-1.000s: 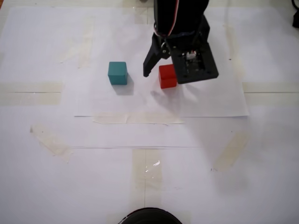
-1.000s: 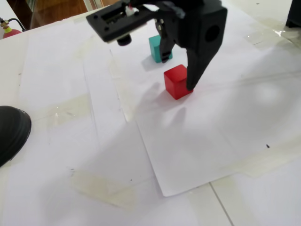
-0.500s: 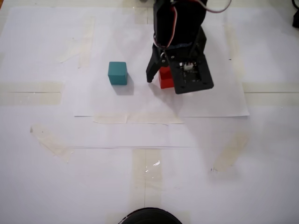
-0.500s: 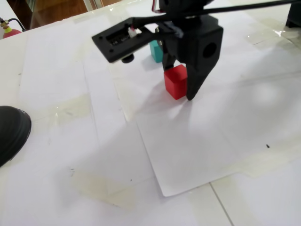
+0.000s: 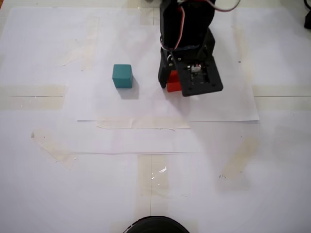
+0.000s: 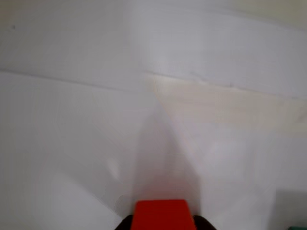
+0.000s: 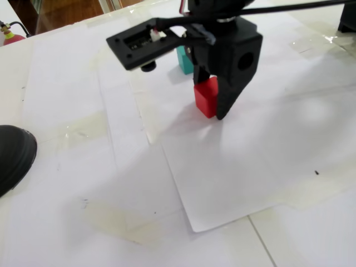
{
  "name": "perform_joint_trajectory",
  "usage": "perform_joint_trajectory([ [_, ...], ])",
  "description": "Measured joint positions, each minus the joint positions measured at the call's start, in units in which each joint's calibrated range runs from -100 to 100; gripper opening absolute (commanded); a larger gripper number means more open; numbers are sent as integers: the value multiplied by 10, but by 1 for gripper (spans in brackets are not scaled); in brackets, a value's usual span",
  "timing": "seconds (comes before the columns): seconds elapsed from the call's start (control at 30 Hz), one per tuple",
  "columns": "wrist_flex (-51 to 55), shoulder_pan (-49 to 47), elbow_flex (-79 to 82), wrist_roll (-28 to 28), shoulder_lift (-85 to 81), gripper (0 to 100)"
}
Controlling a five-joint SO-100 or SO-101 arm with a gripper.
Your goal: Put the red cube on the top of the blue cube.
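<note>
Closing in from both sides, the gripper [image 5: 171,86] now has its jaws narrowed onto the red cube [image 5: 173,83], where half a second ago the left finger in a fixed view stood clear of the cube's side and a second ago the jaws were spread wide around it. In a fixed view the dark fingers [image 7: 225,103] press against the red cube [image 7: 205,97], whose base seems to rest on the white paper sheet [image 7: 233,167], though lift cannot be ruled out. The wrist view shows the red cube [image 6: 160,215] at the bottom edge, dark finger tips flanking its lower corners. The blue cube [image 5: 122,75] sits where it was in the earlier frames, well apart to the left of the gripper in a fixed view; in the other fixed view the blue cube [image 7: 184,59] shows partly behind the arm. The arm's body has barely shifted over the last half second.
</note>
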Motion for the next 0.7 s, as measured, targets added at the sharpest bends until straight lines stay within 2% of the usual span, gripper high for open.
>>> perform_joint_trajectory([
  [0.37,2,4,10,8,-7,13],
  [0.7,163,23,-38,39,-23,12],
])
